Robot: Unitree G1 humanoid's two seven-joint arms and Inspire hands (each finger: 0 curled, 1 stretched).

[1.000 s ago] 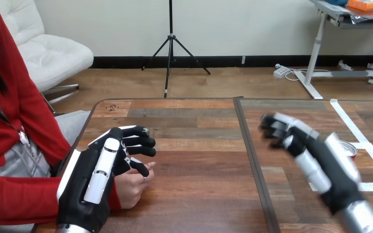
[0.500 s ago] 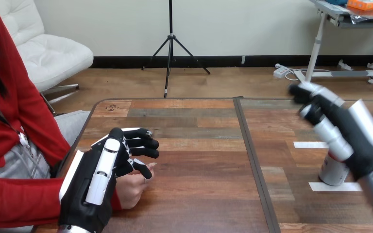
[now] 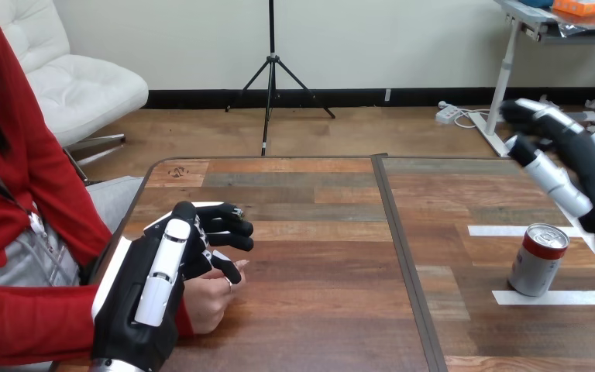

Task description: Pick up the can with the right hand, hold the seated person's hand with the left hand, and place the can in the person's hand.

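Note:
A silver can (image 3: 538, 260) with a red top stands upright on the table's right side, between two white tape strips. My right hand (image 3: 581, 174) hangs raised above and behind it, at the right edge, fingers loosely bent and holding nothing, clear of the can. My left hand (image 3: 151, 287) lies over the person's hand (image 3: 211, 298) at the lower left. Its fingers (image 3: 228, 226) reach out past that hand without wrapping it, and its thumb rests against the person's knuckles. The person's hand is a loose fist on the table.
White tape strips (image 3: 534, 297) mark the table (image 3: 318, 310) around the can. A dark seam (image 3: 403, 256) runs down the table's middle. The person's red sleeve (image 3: 23, 318) lies along the left edge.
My right hand has risen and swung right, away from the can, which now stands fully in sight. My left hand and the person's hand have stayed in place.

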